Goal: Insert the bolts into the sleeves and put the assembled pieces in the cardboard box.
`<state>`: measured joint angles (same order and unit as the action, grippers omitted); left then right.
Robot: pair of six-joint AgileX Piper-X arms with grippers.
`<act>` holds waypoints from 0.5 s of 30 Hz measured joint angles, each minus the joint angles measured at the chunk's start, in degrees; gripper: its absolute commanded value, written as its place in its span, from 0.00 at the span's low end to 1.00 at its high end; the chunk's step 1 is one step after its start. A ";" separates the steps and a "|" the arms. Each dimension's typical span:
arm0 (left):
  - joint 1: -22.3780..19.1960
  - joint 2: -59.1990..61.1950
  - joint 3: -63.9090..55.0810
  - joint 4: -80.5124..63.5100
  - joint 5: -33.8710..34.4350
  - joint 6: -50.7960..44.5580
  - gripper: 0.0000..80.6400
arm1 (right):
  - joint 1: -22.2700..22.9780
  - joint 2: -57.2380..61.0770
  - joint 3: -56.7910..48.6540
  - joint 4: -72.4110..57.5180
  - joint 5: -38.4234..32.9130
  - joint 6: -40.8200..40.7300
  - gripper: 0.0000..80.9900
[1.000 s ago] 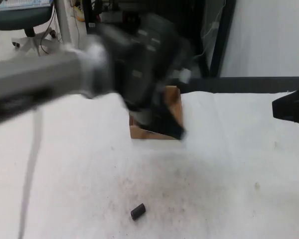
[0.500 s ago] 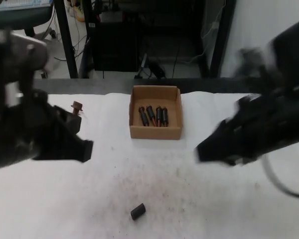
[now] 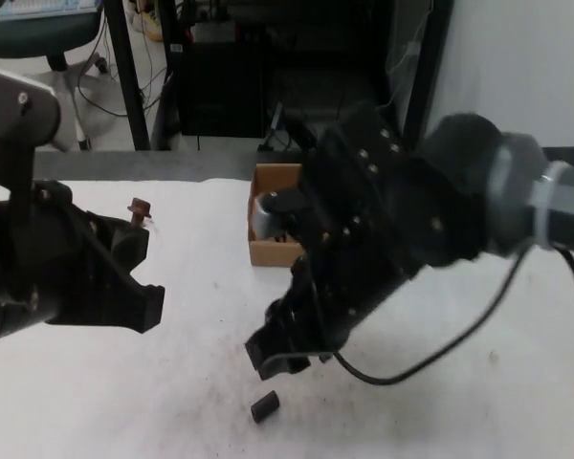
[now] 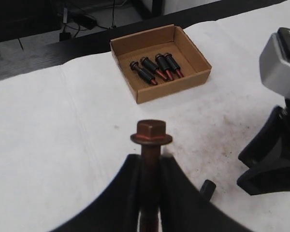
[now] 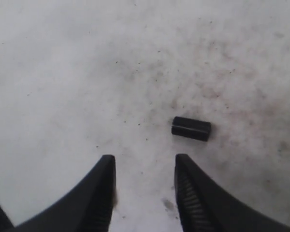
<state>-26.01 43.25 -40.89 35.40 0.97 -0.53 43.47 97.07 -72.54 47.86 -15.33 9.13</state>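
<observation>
Left hand (image 4: 148,166) clamps bolt (image 4: 150,139) by shank. Right hand (image 5: 144,181) wide, near sleeve (image 3: 264,406) lying lower centre, high view.

In the cardboard box (image 4: 175,82) lie assembled pieces (image 4: 154,69), the sleeve (image 3: 264,406) before it.

The left arm (image 3: 57,277) and right arm (image 3: 402,229) are cased in black — the right is studded with pale screws, ringed in grey, trailed by a black cable (image 3: 459,344); its fingers (image 5: 193,200) seem ribbed.
</observation>
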 measured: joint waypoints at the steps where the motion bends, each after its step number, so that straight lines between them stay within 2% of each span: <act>1: 0.00 0.00 0.00 0.18 0.00 0.13 0.00 | 0.00 1.02 -1.57 2.22 0.54 -0.08 0.47; 6: 0.31 0.00 0.00 0.68 0.00 0.53 0.00 | 0.24 5.99 -6.71 9.92 3.00 -0.11 0.47; 15: 0.31 0.00 0.00 0.68 0.00 2.35 0.00 | 2.77 11.61 -10.58 11.94 6.80 0.59 0.47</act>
<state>-25.70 43.25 -40.89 36.08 0.97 1.82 46.24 108.68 -83.12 59.79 -8.53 9.72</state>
